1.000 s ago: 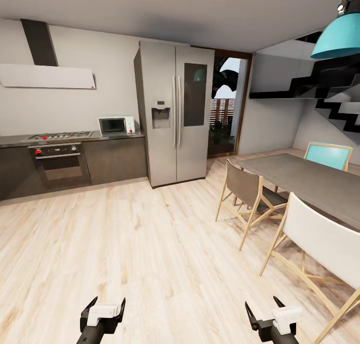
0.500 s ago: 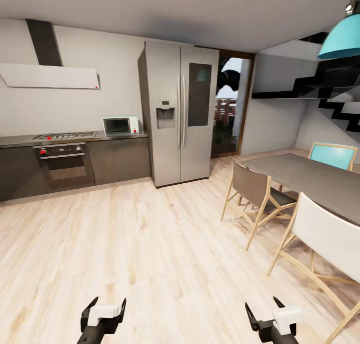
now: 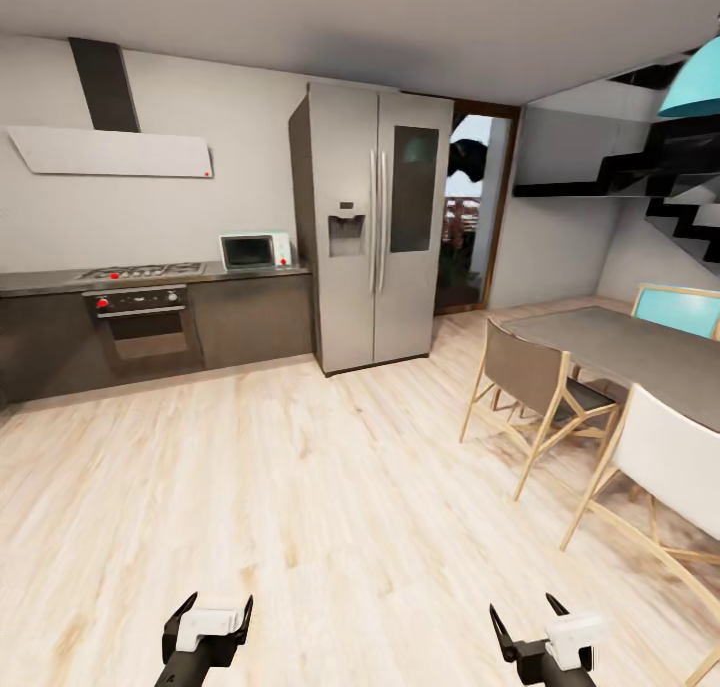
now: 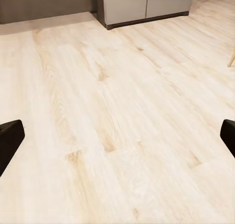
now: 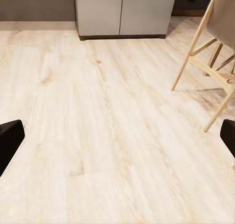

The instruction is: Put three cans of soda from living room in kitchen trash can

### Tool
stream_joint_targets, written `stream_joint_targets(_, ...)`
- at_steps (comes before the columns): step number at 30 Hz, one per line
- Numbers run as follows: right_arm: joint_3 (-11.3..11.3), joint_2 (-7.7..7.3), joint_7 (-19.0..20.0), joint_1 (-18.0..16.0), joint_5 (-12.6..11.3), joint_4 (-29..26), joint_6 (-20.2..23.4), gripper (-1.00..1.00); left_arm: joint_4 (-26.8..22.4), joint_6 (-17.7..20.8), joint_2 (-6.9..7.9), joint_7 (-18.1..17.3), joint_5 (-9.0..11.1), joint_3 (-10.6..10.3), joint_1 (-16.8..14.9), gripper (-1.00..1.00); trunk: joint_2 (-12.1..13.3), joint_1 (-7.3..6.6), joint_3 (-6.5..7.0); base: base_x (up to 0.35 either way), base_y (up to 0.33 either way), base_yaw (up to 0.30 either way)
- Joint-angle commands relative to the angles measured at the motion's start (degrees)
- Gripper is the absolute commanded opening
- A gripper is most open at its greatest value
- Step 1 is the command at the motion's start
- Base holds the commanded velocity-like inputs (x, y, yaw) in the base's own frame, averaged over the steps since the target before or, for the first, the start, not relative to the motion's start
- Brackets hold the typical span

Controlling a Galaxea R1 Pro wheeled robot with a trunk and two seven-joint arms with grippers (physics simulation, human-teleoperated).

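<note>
Robot in kitchen (image 3: pixel 200 297), over bare wood floor (image 3: pixel 330 487). Left gripper (image 3: pixel 207 622) low over floor, fingers spread wide, holds nothing. Right gripper (image 3: pixel 528 622) same, wide apart, holds nothing. Big steel fridge (image 3: pixel 380 227) ahead by wall. Oven (image 3: pixel 140 322) and small microwave (image 3: pixel 250 250) beside it. Grey table (image 3: pixel 640 352) with chairs (image 3: pixel 530 387) off on robot's right.

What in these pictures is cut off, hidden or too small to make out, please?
- Dining table, head view: its near end runs off the picture's edge.
- White chair, head view: cut by the edge.
- Blue lamp, head view: partly out of frame.
- Microwave, head view: too small for its controls.
- Left hand and right hand: wrists cut by the edge.
</note>
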Motion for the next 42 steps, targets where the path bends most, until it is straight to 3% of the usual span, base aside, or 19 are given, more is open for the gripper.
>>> stream_joint_targets(1, 0.01, 0.00, 0.00, 0.00, 0.02, 0.11, 0.00, 1.00, 0.00, 0.00, 0.00, 0.00, 0.00, 0.00, 0.00, 1.00, 0.00, 0.00, 0.00, 0.000, 0.201, 0.000)
stream_joint_targets(33, 0.12, 0.09, -0.06, 0.00, 0.00, 0.81, -0.01, 1.00, 0.00, -0.01, 0.00, 0.01, -0.03, -0.01, 0.00, 1.00, 0.00, 0.00, 0.00, 0.000, 0.023, 0.000)
stream_joint_targets(42, 0.03, 0.09, -0.08, -0.01, -0.05, 0.83, 0.00, 1.00, 0.00, -0.04, 0.00, 0.00, -0.03, -0.01, 0.00, 1.00, 0.00, 0.00, 0.00, 0.000, 0.000, -0.174)
